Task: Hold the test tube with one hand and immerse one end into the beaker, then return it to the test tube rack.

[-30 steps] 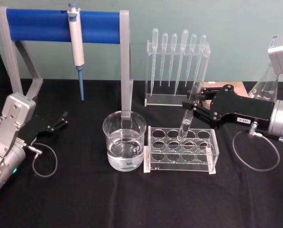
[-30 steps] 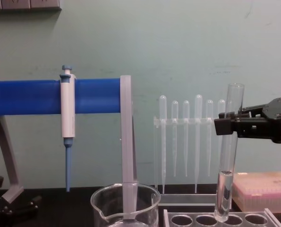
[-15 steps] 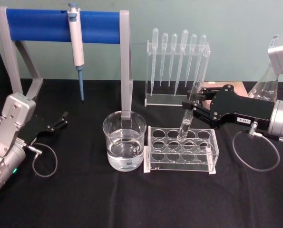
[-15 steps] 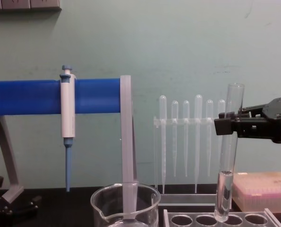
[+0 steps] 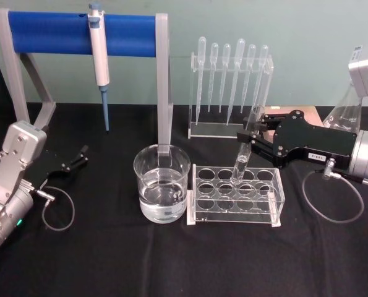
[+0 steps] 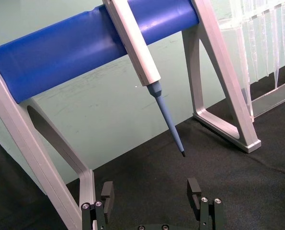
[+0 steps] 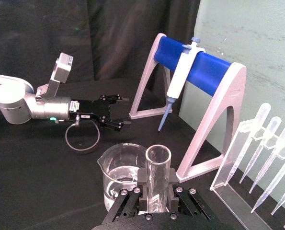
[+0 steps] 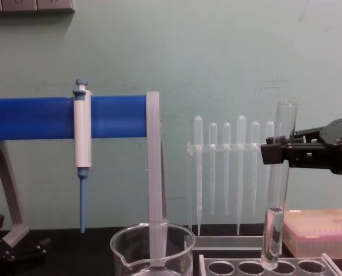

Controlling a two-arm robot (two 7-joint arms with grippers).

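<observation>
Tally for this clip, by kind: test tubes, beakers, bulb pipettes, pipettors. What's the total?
test tube: 1
beaker: 1
bulb pipettes: 6
pipettor: 1
Total: 9

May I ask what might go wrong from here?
The right gripper holds the test tube upright, tip at a back hole of the test tube rack; moving sideways before lifting may snag it. It holds liquid, so tilting near the beaker may spill. The left gripper rests open, far left.
</observation>
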